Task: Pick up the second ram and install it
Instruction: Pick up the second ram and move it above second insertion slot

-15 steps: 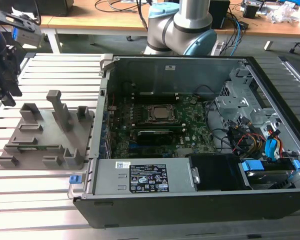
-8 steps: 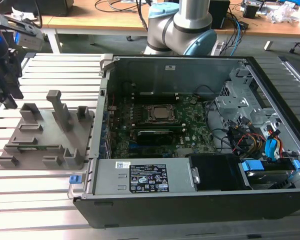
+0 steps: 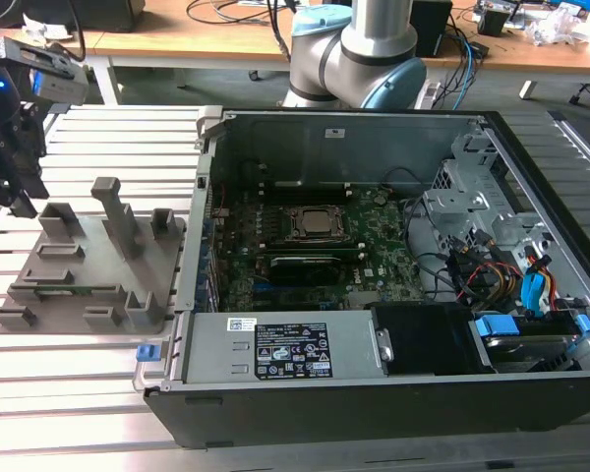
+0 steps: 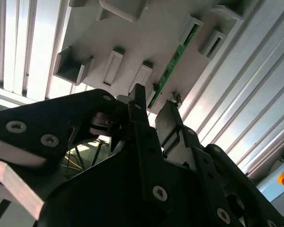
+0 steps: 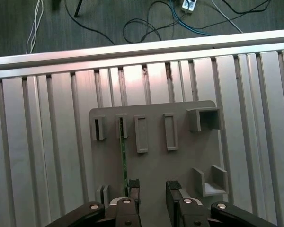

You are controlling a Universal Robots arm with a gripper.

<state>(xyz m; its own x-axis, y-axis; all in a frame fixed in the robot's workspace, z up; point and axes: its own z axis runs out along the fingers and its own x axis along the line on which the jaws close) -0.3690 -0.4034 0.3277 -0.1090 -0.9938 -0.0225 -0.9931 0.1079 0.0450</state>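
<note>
The second ram (image 5: pixel 123 153) is a thin green stick standing on edge in a slot of the grey fixture plate (image 5: pixel 156 165); it also shows as a green strip (image 4: pixel 174 59) in the second wrist view. My gripper (image 5: pixel 153 188) hovers over the plate, open, with nothing between its black fingers (image 5: pixel 133 185). One fingertip is close to the near end of the stick, and the gap between the fingers lies beside the stick, not around it. In the exterior view the gripper (image 3: pixel 22 197) hangs above the plate's far corner at the exterior view's left.
The open computer case (image 3: pixel 206 177) lies to the exterior view's right of the fixture plate (image 3: pixel 88 261), with the green motherboard (image 3: pixel 374 270) and processor socket (image 3: pixel 315 223) inside. Upright blocks (image 3: pixel 113 211) rise from the plate. Everything rests on a slatted aluminium table (image 3: pixel 69 393).
</note>
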